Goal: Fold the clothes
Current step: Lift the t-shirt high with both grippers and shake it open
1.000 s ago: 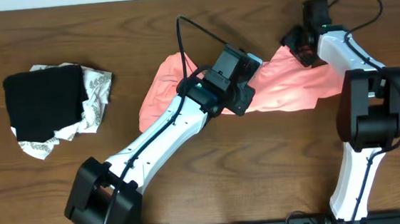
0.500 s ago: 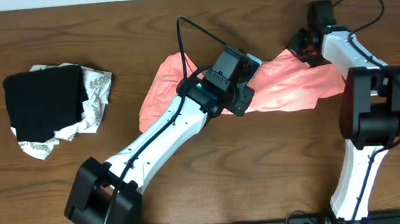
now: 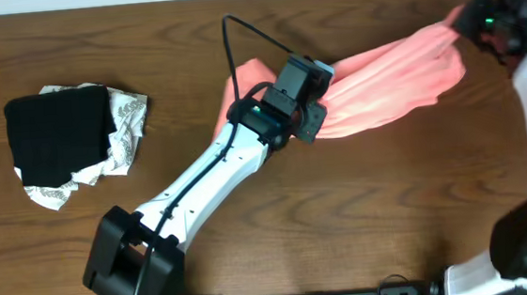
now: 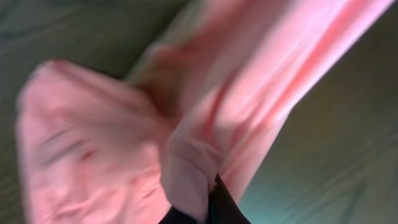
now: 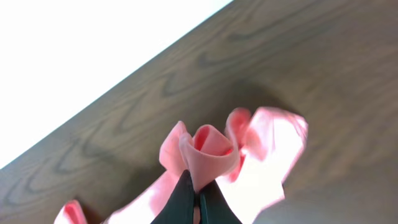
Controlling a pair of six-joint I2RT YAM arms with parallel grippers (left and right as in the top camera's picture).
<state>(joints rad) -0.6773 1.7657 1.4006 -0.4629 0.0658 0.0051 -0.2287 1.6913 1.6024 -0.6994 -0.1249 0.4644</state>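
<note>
Salmon-pink soft fabric T-shirt [image 3: 386, 81] is stretching as a long bunched band across the right half of the brown wooden table [image 3: 345, 226], running from around table centre up toward the far right corner

Left gripper [image 3: 311, 123] is clamping the shirt's left end near table centre. Left wrist view is blurring badly, but the dark fingertips [image 4: 217, 208] are showing pressed together with a fold of pink cloth pinched between them

A loose flap of the shirt is lying on the wood just beyond the left arm, toward the far edge

Right gripper [image 3: 468, 20] is sitting at the far right of the table, jaws closed on the shirt's other end. Right wrist view is showing a rolled bunch of pink fabric poking out past the closed black fingertips [image 5: 180, 205], with bare wood underneath

Can't tell whether the middle of the band is touching the table or hanging clear of it

Black folded garment [image 3: 60, 135] is lying on top of a crumpled white cloth with grey pattern [image 3: 128, 120] at the left side, well apart from the shirt and both arms
</note>
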